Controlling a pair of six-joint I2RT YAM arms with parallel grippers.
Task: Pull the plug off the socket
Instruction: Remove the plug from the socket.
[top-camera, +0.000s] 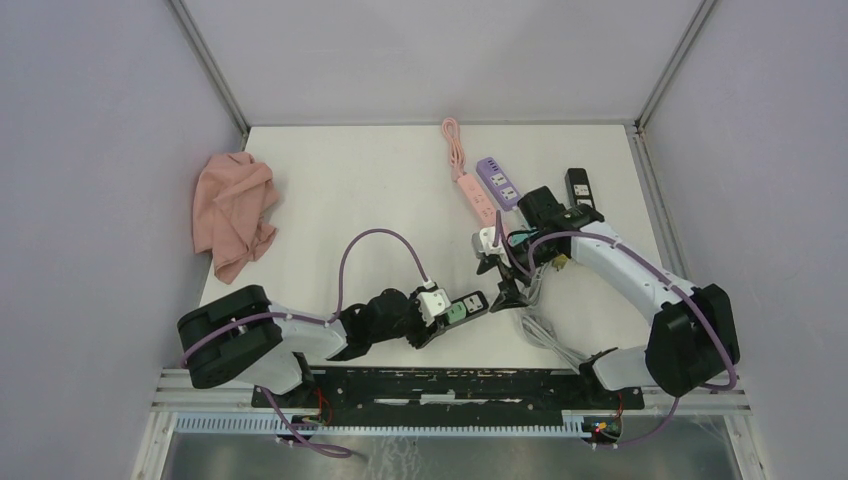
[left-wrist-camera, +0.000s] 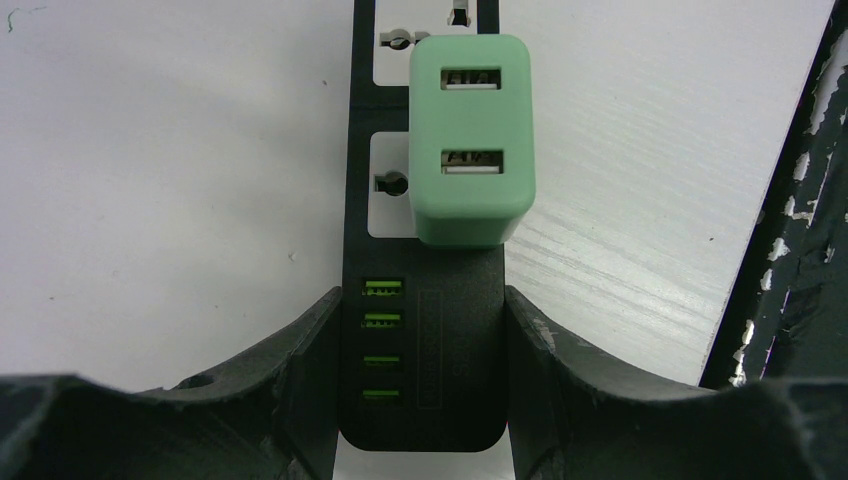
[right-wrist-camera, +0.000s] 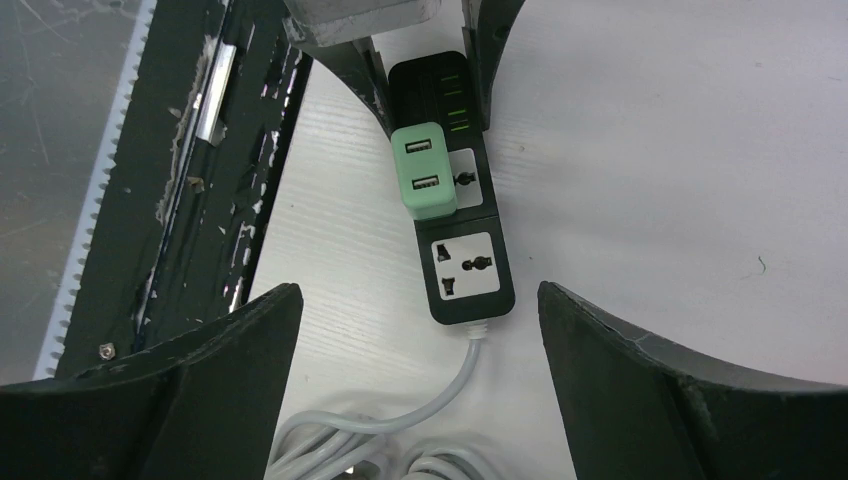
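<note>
Just past left claw (left-wrist-camera: 422, 300) gripping socket (left-wrist-camera: 462, 400), plug (left-wrist-camera: 472, 140)

Mint-green plug (left-wrist-camera: 472, 140); black socket strip (left-wrist-camera: 455, 400) (white outlet faces, bright green ports); white, faintly grained table (left-wrist-camera: 150, 150); pink cloth (top-camera: 235, 212); pale grey cord (right-wrist-camera: 468, 365).

Both arms, L arm (top-camera: 300, 335) & R arm (top-camera: 630, 268), have white link shells btwn bulky blk joint housings, w/ a purple cable (top-camera: 372, 237) looping along each, and the L tool (top-camera: 447, 315) & R tool (top-camera: 497, 280) carry two curved matte-blk fingers (right-wrist-camera: 640, 390) scuffed whitish at their inner edges.
</note>
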